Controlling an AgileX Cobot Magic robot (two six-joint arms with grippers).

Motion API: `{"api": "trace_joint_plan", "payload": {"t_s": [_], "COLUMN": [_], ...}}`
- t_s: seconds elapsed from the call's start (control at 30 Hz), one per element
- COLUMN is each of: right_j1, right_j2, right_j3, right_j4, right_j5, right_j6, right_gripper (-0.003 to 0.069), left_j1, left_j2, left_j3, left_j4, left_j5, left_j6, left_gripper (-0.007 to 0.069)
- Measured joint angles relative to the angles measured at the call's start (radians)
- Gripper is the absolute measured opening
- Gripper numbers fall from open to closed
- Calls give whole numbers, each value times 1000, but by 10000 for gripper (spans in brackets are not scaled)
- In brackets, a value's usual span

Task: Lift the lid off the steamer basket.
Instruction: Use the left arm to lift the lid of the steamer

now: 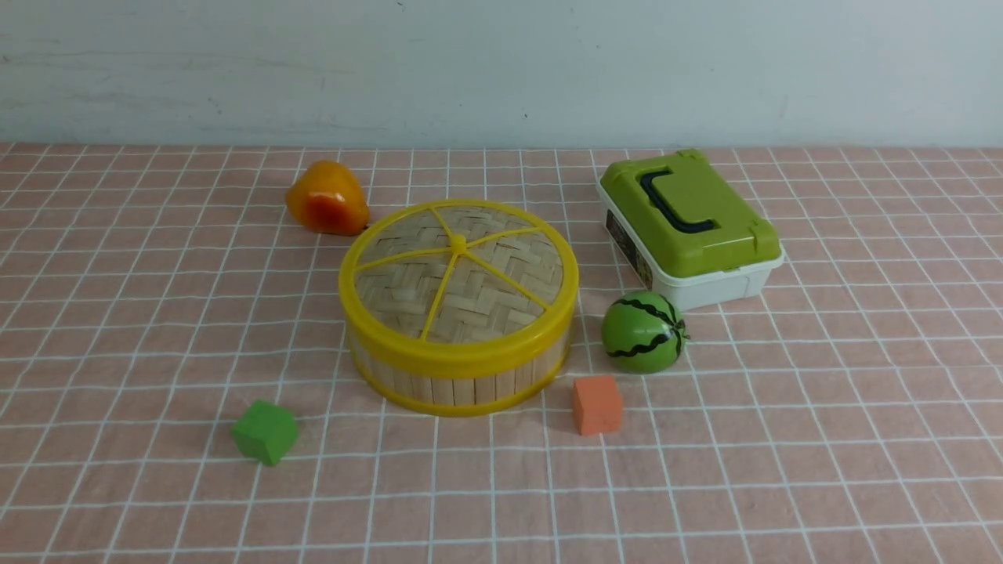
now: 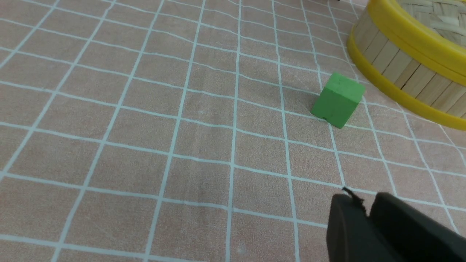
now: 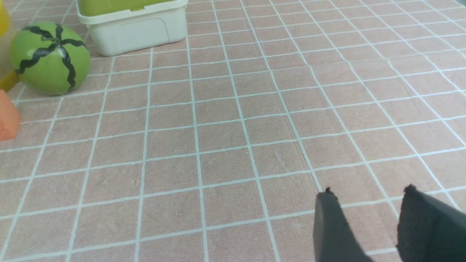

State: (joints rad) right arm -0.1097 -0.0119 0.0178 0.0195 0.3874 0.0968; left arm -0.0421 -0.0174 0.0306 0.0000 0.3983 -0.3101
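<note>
The steamer basket (image 1: pixel 462 380) stands mid-table, a round tub with bamboo-slat walls and yellow rings. The woven bamboo lid (image 1: pixel 458 282), with yellow rim, spokes and hub, sits on top of it. Part of the basket (image 2: pixel 400 72) and of the lid (image 2: pixel 433 18) shows in the left wrist view. My left gripper (image 2: pixel 360 199) is shut and empty, low over the cloth, short of the green cube. My right gripper (image 3: pixel 367 191) is open and empty over bare cloth, well away from the basket. Neither arm shows in the front view.
A green cube (image 1: pixel 266 431) lies front-left of the basket, an orange cube (image 1: pixel 597 404) front-right. A toy watermelon (image 1: pixel 643 331) sits to its right, a white box with a green lid (image 1: pixel 689 227) behind that. An orange pear-like fruit (image 1: pixel 326 198) lies back-left. A wall stands behind.
</note>
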Motion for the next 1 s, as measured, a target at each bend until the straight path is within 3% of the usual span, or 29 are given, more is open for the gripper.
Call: {"api": "trace_joint_plan", "payload": {"t_s": [0.5,1.0], "right_j1": [0,0], "right_j2": [0,0], "right_j3": [0,0], "right_j4": [0,0], "right_j5": [0,0], "right_j6": [0,0], "right_gripper": [242,242], "left_j1": [0,0], "left_j2": [0,0], "left_j3": [1,1], "left_j4": [0,0], "left_j5": [-39,-574], "left_j6": [0,0], "left_gripper": [92,111]}}
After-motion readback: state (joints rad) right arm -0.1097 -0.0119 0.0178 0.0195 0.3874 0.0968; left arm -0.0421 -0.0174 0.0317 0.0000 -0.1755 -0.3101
